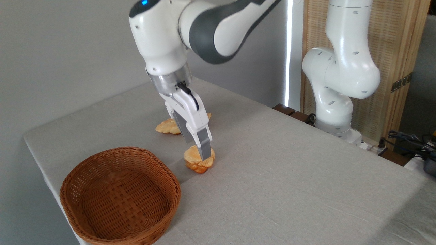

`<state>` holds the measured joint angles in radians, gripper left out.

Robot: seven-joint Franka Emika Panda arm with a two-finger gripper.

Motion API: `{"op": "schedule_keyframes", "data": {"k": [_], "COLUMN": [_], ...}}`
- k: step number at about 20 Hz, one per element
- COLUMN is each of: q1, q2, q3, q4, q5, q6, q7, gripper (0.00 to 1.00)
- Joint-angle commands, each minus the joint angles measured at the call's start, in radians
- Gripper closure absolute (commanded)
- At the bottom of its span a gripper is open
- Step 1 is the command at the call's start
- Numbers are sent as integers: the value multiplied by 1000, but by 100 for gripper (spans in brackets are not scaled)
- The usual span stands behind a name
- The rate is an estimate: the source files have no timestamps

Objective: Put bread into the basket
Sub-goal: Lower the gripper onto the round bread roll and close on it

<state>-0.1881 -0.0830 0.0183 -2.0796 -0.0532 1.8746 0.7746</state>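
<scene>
The round wicker basket (120, 195) sits empty at the near left corner of the grey-clothed table (289, 177). Just beyond its right rim the bread (197, 164) lies on the cloth, the hand (203, 153) lowered onto it, fingers wide open. Farther back lies a longer golden pastry (168, 126), before a grey wall.

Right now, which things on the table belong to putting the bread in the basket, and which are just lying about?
Part of the job:
- bread, on the table by the basket
- basket, nothing in it
- claw, down at the bread; wide open

Just lying about:
- longer pastry, partly hidden behind the claw
- cables, at the far right edge
</scene>
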Motion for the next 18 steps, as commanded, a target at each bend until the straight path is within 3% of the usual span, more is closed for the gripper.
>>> {"op": "schedule_keyframes", "data": {"k": [1,13,14,16,17,18], "q1": [-22,-42,-44,-42,-42,-42], "q2": [-27,-12,-12,-11,-11,-9], "q3": [6,6,6,6,6,6], "q4": [-82,-88,-88,-88,-86,-86], "q5": [-2,-2,-2,-2,-2,-2], "q6": [67,70,69,69,67,69], "q7": [-5,-12,-12,-9,-6,-3], "gripper": [0,0,7,40,50,54]}}
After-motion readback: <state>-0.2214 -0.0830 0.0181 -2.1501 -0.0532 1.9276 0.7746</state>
